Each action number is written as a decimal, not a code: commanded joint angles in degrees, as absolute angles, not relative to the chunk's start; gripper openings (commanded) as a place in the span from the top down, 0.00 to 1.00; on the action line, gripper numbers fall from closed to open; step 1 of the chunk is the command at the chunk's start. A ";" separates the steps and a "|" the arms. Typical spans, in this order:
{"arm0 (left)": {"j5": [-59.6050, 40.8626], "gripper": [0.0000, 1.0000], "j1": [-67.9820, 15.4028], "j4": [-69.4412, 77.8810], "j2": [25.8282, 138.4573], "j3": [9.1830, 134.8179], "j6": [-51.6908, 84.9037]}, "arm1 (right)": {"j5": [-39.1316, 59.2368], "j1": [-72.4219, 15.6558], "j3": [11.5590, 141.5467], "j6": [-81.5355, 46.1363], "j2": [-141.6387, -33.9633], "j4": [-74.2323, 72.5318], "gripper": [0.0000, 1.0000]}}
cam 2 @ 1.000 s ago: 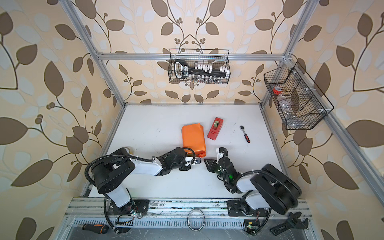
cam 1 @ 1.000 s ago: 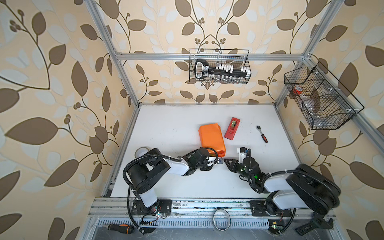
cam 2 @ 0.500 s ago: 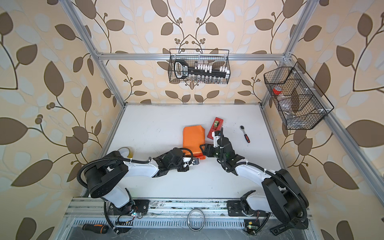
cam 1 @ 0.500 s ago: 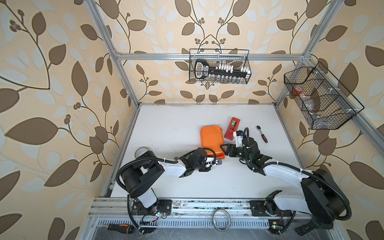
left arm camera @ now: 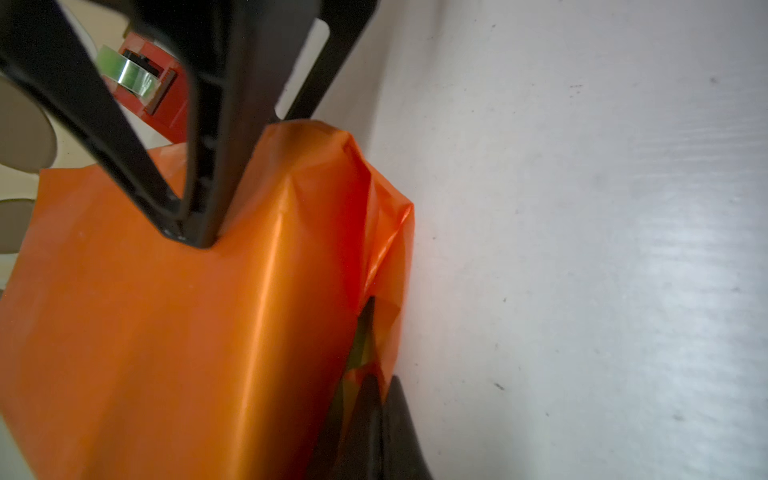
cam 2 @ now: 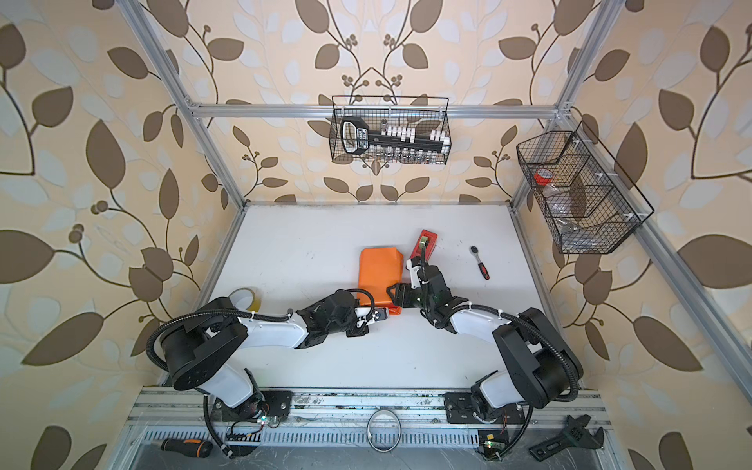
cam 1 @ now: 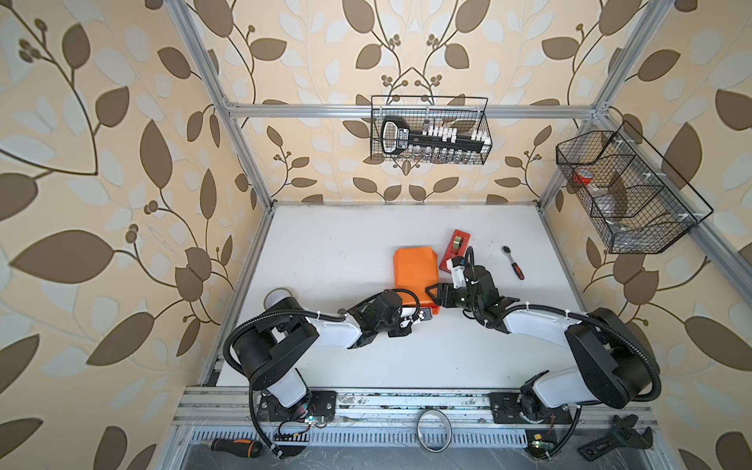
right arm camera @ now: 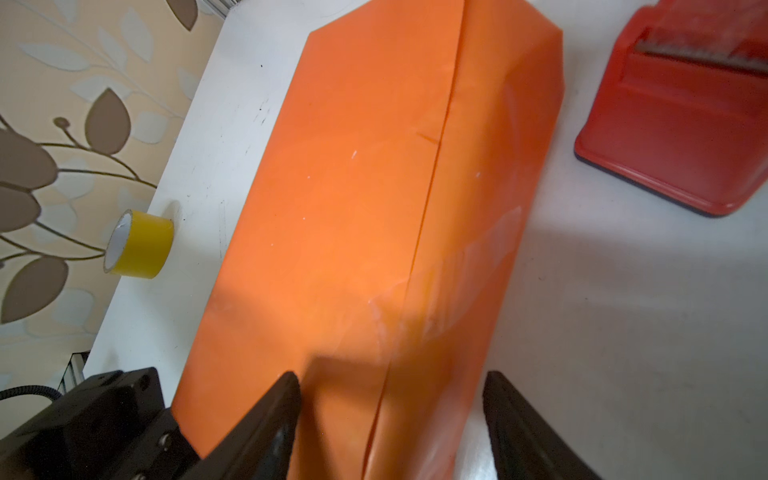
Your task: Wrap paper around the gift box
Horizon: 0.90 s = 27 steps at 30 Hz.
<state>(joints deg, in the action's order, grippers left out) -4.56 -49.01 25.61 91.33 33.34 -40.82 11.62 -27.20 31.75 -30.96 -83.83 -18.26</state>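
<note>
White tabletop [cam 1: 346, 252] is carrying everything. We're seeing the paper [cam 1: 415, 272] lying mid-table, glossy orange side out, folded round the gift box [left arm camera: 360, 352] (only a greenish sliver is peeking through the near end, so we're inferring that's it). A long seam [right arm camera: 432, 187] is running along the top face. We can't tell whether it's taped.

We're reading the left gripper [cam 1: 426, 314] as fully closed, sitting at the parcel's near corner with its tips at the loose end fold [left arm camera: 386, 232]. We can't tell whether a ply is pinched between them. The right gripper [right arm camera: 392, 386] is standing wide and holding nothing. Its jaws are straddling the parcel's near end, one finger over the top face, the other out past the side edge.

Risks we're flagging:
- End fold is looking crumpled and gaping. A release before it's creased or taped is probably letting it spring open.
- Right jaws closing here may be squeezing paper overhang rather than box, so crushing or tearing.
- Glossy wrap is likely sliding easily. A sideways shove is sending the parcel into the tape dispenser [cam 1: 455, 249], sitting just beside its far corner.
- Both grippers are crowding one end, so fingers are risking a clash.
- Any tug across the seam is risking unrolling the wrap.
</note>
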 commanded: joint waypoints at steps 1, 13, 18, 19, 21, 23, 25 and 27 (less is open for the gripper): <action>-7.12 1.00 -48.28 30.05 88.21 33.22 -38.18 | 9.16 -26.87 29.13 -28.97 -84.31 -14.48 0.30; -8.43 1.00 -46.36 25.59 89.34 36.98 -34.07 | 9.95 -26.89 29.07 -26.49 -83.33 -13.88 0.31; -8.91 1.00 -46.32 23.93 90.53 38.70 -32.59 | 11.51 -27.23 29.73 -24.54 -81.05 -13.32 0.29; -9.25 1.00 -46.32 23.67 90.54 38.82 -32.29 | 11.32 -27.46 29.71 -24.04 -80.26 -13.06 0.29; -9.86 1.00 -46.32 23.21 90.53 38.95 -31.52 | 10.68 -28.05 29.38 -22.77 -77.83 -12.64 0.27; -10.26 1.00 -46.34 23.03 90.53 38.95 -30.99 | 9.64 -28.79 28.74 -21.80 -75.32 -12.32 0.26; -10.54 1.00 -46.32 22.86 90.63 38.95 -30.63 | 8.08 -30.12 28.18 -20.90 -73.17 -11.88 0.24; -10.83 1.00 -46.34 22.57 90.79 39.00 -30.37 | 5.96 -31.70 26.68 -20.13 -71.03 -11.79 0.21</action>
